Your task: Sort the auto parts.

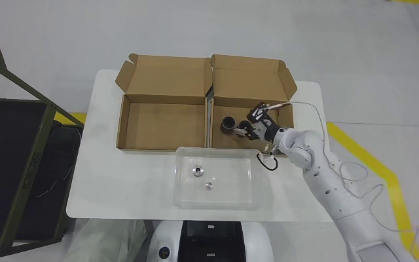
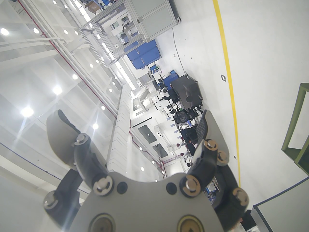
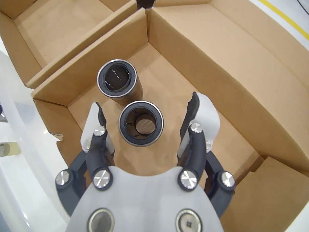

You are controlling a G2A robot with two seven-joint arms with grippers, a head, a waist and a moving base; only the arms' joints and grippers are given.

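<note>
Two black cylindrical bearings stand upright in the right cardboard box (image 3: 217,56): one (image 3: 141,126) lies between my right gripper's fingers without being touched, the other (image 3: 118,80) stands just beyond it. My right gripper (image 3: 144,114) is open above the box floor; from above it (image 1: 251,126) hovers over the right box (image 1: 283,114), near a black bearing (image 1: 228,124). A clear plastic tray (image 1: 245,190) near the table's front holds two small metal parts (image 1: 197,171) (image 1: 208,184). My left gripper (image 2: 130,124) is open and empty, pointing out at the room.
The left cardboard box (image 1: 131,124) stands beside the right one, flaps open. A dark cart (image 1: 26,170) sits left of the white table (image 1: 111,177). A cable (image 1: 311,108) loops from the right arm past the box's right side.
</note>
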